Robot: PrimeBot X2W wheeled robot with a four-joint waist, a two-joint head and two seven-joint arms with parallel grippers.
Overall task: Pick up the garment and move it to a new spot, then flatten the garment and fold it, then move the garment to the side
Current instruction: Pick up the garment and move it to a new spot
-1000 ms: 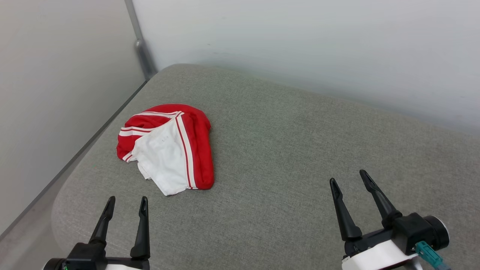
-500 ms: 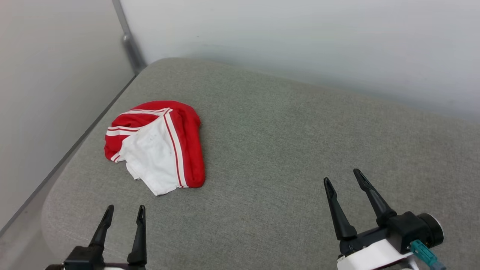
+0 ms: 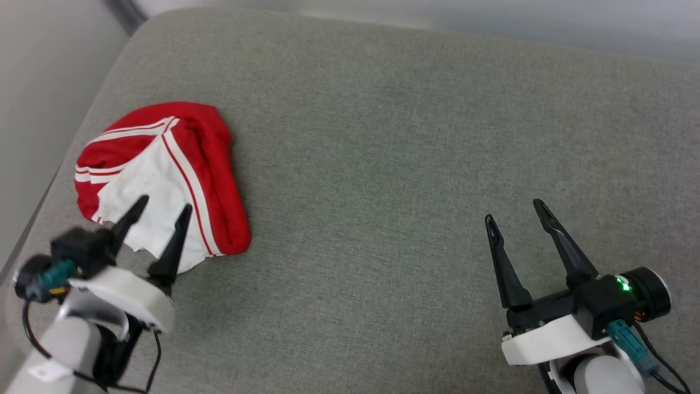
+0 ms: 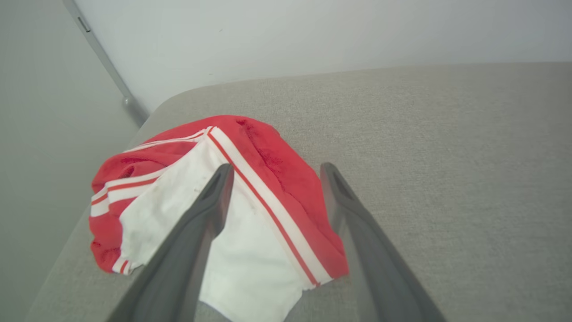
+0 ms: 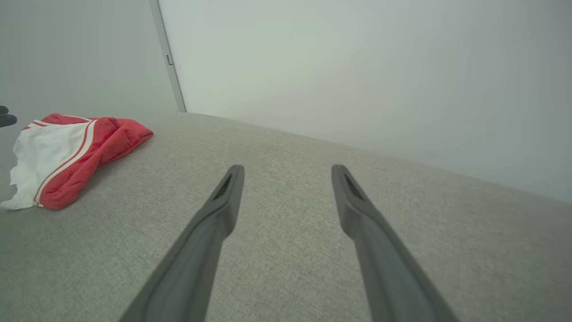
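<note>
At the far left a pale wall panel [image 3: 33, 65] borders the grey fabric cushion [image 3: 355, 164]. The garment [image 3: 205, 164] lies crumpled on the left part of this cushion, near its left edge and its rounded back corner. It is a red heap with a white part on top and red-and-white stripe trim running along it; no letters can be seen. The left gripper [image 3: 165, 203] stands at the near side of the garment with its jaws spread wide and nothing between them. In the head view its two fingertips lie over the white fabric. In the left wrist view the left gripper [image 4: 277, 166] frames the striped trim of the garment [image 4: 286, 179] between its fingers. Whether the fingers touch the cloth, I cannot tell. Well apart, over the right part of the cushion, the right gripper [image 3: 514, 210] also has its jaws spread wide and holds nothing; a small green light [image 3: 622, 284] shines on its body. In the right wrist view the right gripper [image 5: 288, 167] points over the cushion toward the white wall [image 5: 357, 80], and the garment [image 5: 89, 147] lies far to the left. Compared with half a second earlier, the head camera has tipped down, so much less wall shows. The left gripper has come forward from the bottom edge, where its tips were short of the garment, and its pale forearm [image 3: 60, 350] now shows. The garment keeps the same shape, and both jaws are spread as before.
</note>
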